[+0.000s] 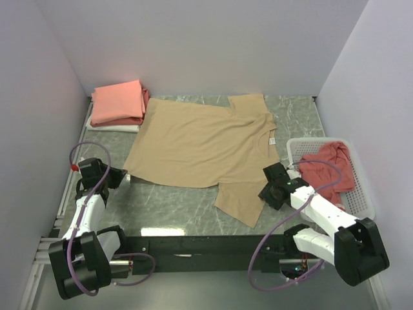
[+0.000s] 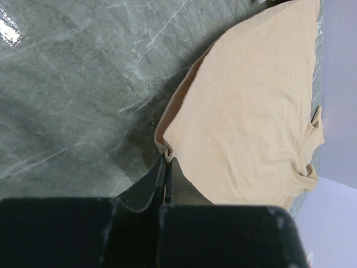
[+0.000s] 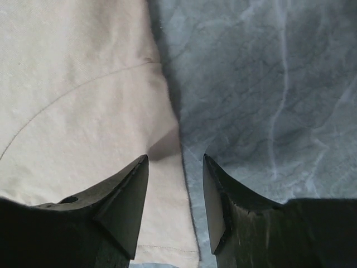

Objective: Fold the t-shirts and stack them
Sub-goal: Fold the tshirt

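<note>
The tan tee (image 1: 200,145) lies spread flat in the middle of the table (image 1: 174,210), with its neck and small label (image 1: 272,139) turned toward 3 o'clock and its hem toward 9 o'clock. One sleeve reaches out at 1 o'clock and the other at 5 o'clock. The left claw (image 1: 122,175) sits at the tee's 8 o'clock corner. In the left wrist view its fingers are clenched together on the corner of the hem, and the cloth there rises a little off the marble top and shows a fold of the layer beneath. The right claw (image 1: 271,187) is at the 4 o'clock side of the tee, just where the near sleeve meets the body. In the right wrist view it is released, with its two dark fingers apart. The edge of the cloth runs between them, so one finger stands over the tee and the other over bare table. From these views I cannot tell whether the fingertips touch the cloth. At 10 o'clock, in the far corner, is a folded stack, with a salmon-pink tee (image 1: 118,102) on top and a white tee (image 1: 113,127) under it. It lies just beside the tan tee's far hem corner. At 3 o'clock stands a white basket (image 1: 361,194), with a dusty red tee (image 1: 329,169) heaped loosely in it.
</note>
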{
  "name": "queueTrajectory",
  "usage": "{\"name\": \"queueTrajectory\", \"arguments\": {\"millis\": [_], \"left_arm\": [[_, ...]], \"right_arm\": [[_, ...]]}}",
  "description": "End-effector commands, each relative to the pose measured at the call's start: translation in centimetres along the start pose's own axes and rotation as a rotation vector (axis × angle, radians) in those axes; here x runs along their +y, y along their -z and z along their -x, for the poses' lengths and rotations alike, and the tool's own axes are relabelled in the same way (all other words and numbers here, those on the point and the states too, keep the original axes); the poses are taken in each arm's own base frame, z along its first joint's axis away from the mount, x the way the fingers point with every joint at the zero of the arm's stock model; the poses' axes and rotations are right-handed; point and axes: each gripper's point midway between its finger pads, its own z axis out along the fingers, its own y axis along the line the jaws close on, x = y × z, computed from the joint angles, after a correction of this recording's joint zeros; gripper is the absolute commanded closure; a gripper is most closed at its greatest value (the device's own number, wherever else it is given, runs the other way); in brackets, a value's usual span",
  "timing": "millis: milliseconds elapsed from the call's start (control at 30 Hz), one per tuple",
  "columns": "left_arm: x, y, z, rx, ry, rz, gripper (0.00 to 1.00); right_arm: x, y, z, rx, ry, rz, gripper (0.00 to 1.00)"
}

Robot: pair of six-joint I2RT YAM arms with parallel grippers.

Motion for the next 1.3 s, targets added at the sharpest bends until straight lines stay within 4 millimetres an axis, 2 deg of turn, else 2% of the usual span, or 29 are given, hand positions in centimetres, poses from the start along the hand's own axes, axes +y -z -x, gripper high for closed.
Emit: {"name": "queueTrajectory", "arguments": {"millis": [0, 67, 167, 267, 300, 333, 600, 800, 900, 1033, 1100, 1133, 1200, 1233, 1267], "left_arm": [[-0.9, 0.1, 0.5, -0.022, -0.005, -0.031, 0.99], [-1.0, 0.2, 0.6, -0.026, -0.006, -0.033, 1.0], [-1.0, 0.2, 0.6, -0.027, -0.01, -0.031, 0.99], [-0.8, 0.2, 0.6, -0.025, -0.014, -0.025, 0.99], [-0.8, 0.2, 0.6, -0.026, -0.011, -0.022, 0.99], [-0.7, 0.2, 0.6, -0.026, -0.013, -0.022, 0.99], [-0.6, 0.5, 0.6, -0.03, -0.02, -0.014, 0.99], [0.7, 1.1, 0.2, -0.038, -0.021, 0.027, 0.99], [1.5, 1.7, 0.4, -0.064, -0.022, 0.068, 0.99], [1.6, 2.7, 1.1, -0.107, -0.025, 0.088, 0.99], [1.2, 2.9, 1.2, -0.12, -0.02, 0.063, 0.99], [0.3, 2.8, 1.5, -0.132, -0.022, 0.02, 0.99], [-0.4, 2.4, 1.2, -0.105, -0.005, -0.011, 0.99], [-1.5, 2.4, 1.5, -0.104, -0.008, -0.03, 0.99], [-1.5, 1.7, 1.8, -0.104, -0.008, -0.005, 0.99]], "right_arm": [[1.2, -0.3, -0.6, 0.016, 0.006, 0.006, 0.49], [1.4, -0.7, -1.1, 0.028, 0.019, -0.002, 0.5], [1.7, -1.1, -1.5, 0.04, 0.028, 0.001, 0.56], [1.9, -0.9, -1.6, 0.045, 0.044, 0.015, 0.82], [2.0, -0.8, -1.3, 0.036, 0.045, 0.014, 0.97], [1.8, -0.5, -1.2, 0.03, 0.05, 0.011, 1.0], [-0.4, 1.4, -0.2, -0.032, 0.044, -0.033, 1.0], [-2.3, 3.7, -1.1, -0.025, 0.003, 0.008, 1.0], [-2.3, 4.7, -1.4, -0.02, 0.002, 0.06, 1.0], [-2.0, 5.5, -2.1, 0.014, 0.006, 0.115, 1.0], [-1.5, 6.1, -1.3, -0.015, 0.013, 0.131, 1.0], [-1.2, 6.2, -1.0, -0.026, 0.016, 0.133, 1.0], [0.5, 7.0, 0.2, -0.053, 0.033, 0.169, 1.0], [1.2, 7.3, 0.8, -0.064, 0.047, 0.178, 1.0], [2.5, 8.4, 2.0, -0.093, 0.051, 0.203, 1.0]]}}
